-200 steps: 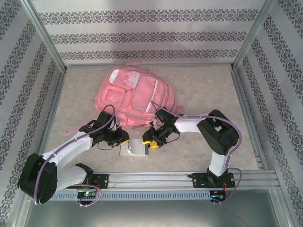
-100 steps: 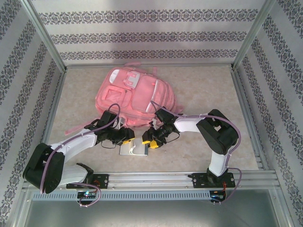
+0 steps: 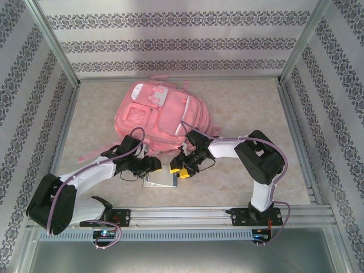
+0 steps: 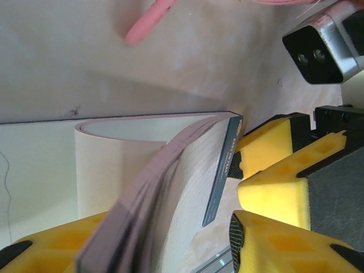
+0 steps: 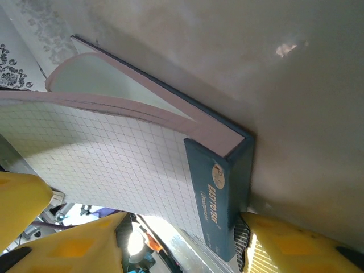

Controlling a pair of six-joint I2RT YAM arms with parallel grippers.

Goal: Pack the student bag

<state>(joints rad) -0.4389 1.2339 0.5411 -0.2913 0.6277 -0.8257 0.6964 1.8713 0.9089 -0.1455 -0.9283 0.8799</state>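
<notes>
The left gripper (image 3: pixel 152 165) and the right gripper (image 3: pixel 180 170) face each other over a notebook (image 3: pixel 160 181) on the table (image 3: pixel 244 108), one at each end of it.

In the left wrist view the left gripper's two yellow fingers (image 4: pixel 51 247) stand wide apart. The notebook's squared pages fan up loosely between them and are blurred at their near edges. One side of the fan lies over the finger on that side, and the other finger (image 4: pixel 273 244) is clear of the paper. The jaws are released and nothing is pinched.

Just past the fan stands the dark blue spine (image 4: pixel 223 165). A yellow finger of the right gripper (image 4: pixel 264 145) touches it from the far side.

From the right wrist, the spine's near end sits against one of that gripper's fingers (image 5: pixel 284 244). A squared page (image 5: pixel 114 159) sweeps across towards the other finger (image 5: pixel 23 199). The fingers are well apart with the notebook between them. Whether they actually clamp it cannot be told.

The student bag (image 3: pixel 162 111) lies flat on the table just beyond both grippers. Its near edge is close behind their wrists, and its lower corner is beside the right gripper. One of its pink straps (image 4: pixel 149 18) lies on the table ahead of the left gripper, past the notebook's far edge.
</notes>
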